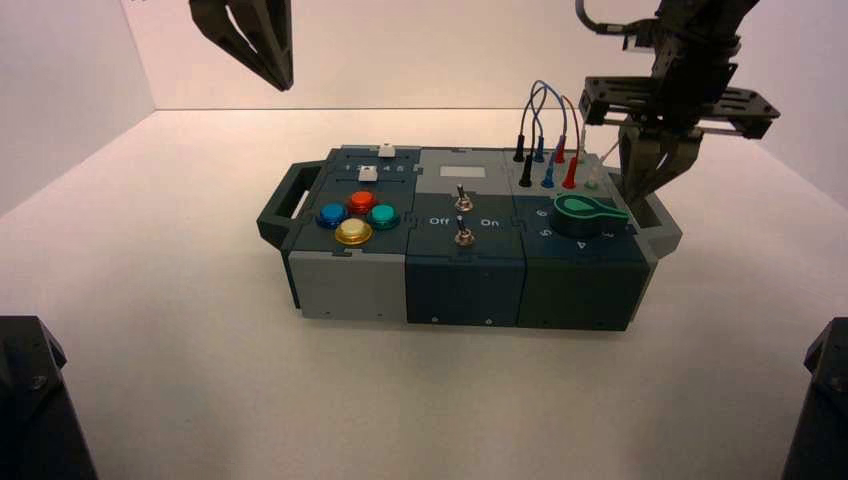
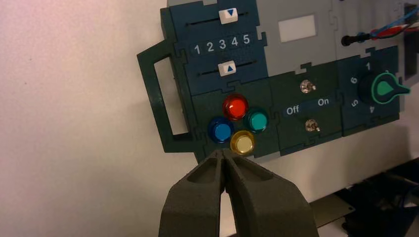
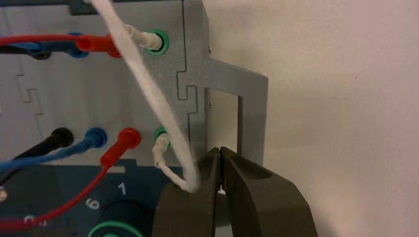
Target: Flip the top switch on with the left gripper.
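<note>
Toggle-wise, top switch [image 2: 308, 87] sits mid-box nearer grey window [image 2: 296, 28], tiny stiff metal lever, prob best nudged at tip toward On w/ left gripper [image 2: 223, 153], fingers together, high above box's left; right gripper [image 3: 219, 154] closed by wires.

4 coloured btns [image 2: 238, 124], green knob [image 1: 587, 212], plugged wires [image 1: 548, 135].

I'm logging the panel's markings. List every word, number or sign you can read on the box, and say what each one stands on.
"1 2 3 4 5": number strip between the two sliders.
"Off" and "On": label between the top switch and the bottom switch.
"1", "6", "5", "4": around the green knob; the other numbers are hidden.
Blue triangles: upper slider cap pointing down, lower slider cap pointing up.
</note>
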You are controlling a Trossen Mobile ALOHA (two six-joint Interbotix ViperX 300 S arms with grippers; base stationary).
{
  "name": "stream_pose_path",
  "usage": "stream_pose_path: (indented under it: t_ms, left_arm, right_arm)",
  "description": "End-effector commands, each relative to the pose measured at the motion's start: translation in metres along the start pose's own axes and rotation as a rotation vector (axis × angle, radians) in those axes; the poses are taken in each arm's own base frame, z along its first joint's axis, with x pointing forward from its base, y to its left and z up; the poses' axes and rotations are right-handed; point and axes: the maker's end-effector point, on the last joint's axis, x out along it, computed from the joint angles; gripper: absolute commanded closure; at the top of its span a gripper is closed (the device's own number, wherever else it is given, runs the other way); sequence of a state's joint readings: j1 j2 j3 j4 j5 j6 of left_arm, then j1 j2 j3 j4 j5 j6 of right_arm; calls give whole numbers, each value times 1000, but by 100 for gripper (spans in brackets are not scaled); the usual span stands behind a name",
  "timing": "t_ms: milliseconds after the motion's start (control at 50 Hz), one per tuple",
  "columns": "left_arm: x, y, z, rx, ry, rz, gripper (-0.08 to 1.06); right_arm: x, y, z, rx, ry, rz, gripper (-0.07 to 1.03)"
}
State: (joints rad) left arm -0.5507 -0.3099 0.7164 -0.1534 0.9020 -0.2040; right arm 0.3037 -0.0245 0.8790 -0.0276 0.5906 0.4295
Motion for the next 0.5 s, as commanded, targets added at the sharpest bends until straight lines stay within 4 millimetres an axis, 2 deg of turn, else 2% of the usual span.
stream_pose_path:
  t_ms: [20, 280, 500]
  left_arm:
    - [-4, -6, 15, -2, -36, -12, 101]
    - [9, -8, 22, -6, -2, -2, 101]
    - [21, -21, 24, -2, 31, -2, 101]
  right_arm:
    - [2, 3, 9, -11, -17, 2, 99]
    - [27, -2, 2, -28, 23, -24, 99]
    - [30, -3, 2, -37, 29, -32, 99]
